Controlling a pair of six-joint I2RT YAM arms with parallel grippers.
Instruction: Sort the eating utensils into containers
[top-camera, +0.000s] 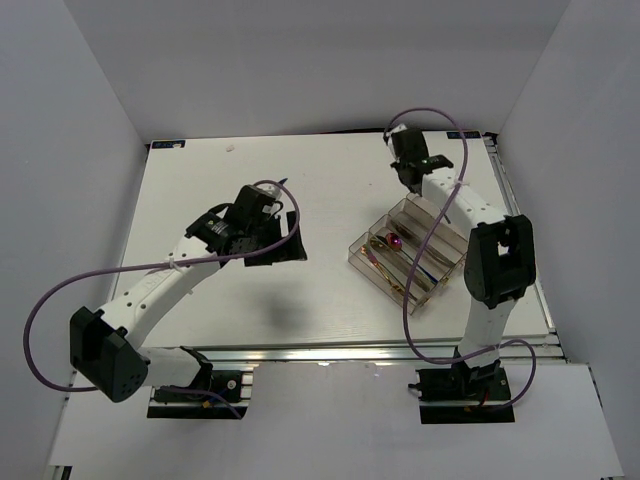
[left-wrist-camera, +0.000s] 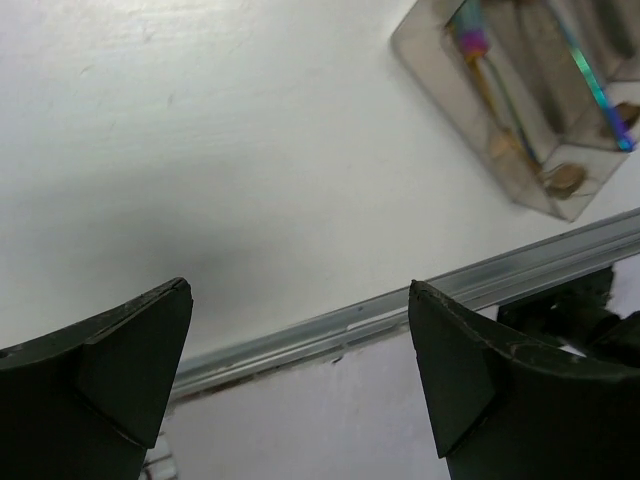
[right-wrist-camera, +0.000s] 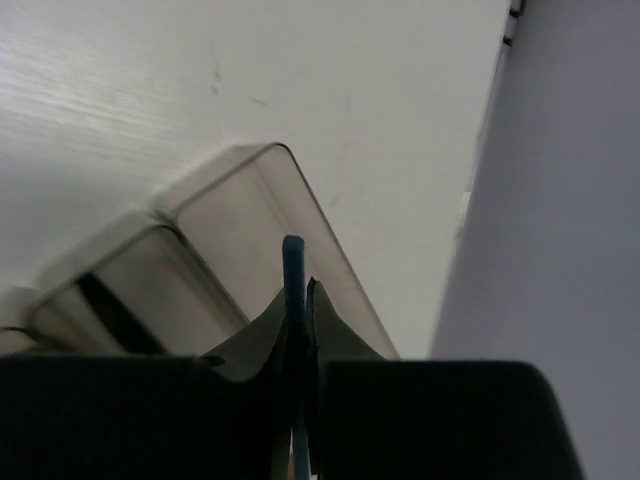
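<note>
**Surfaces as they read on my screen**

My counter (top-camera: 200, 180) looks matt white, with a faint grain close up. The tray (left-wrist-camera: 430, 60) is smoky clear plastic, glossy. Inside it, a rainbow-iridescent utensil (left-wrist-camera: 590, 85) gleams like polished metal. The blue piece (right-wrist-camera: 293, 270) looks smooth and dull. The left gripper (left-wrist-camera: 300, 295) has matt black fingers (left-wrist-camera: 460, 370), lightly scuffed. The edge rail (left-wrist-camera: 400, 305) is brushed metal.

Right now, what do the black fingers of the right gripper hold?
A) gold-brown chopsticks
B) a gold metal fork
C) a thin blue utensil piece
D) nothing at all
C: in the right wrist view, the right gripper is shut on a thin blue utensil piece, seen against the clear smoky plastic tray.
</note>
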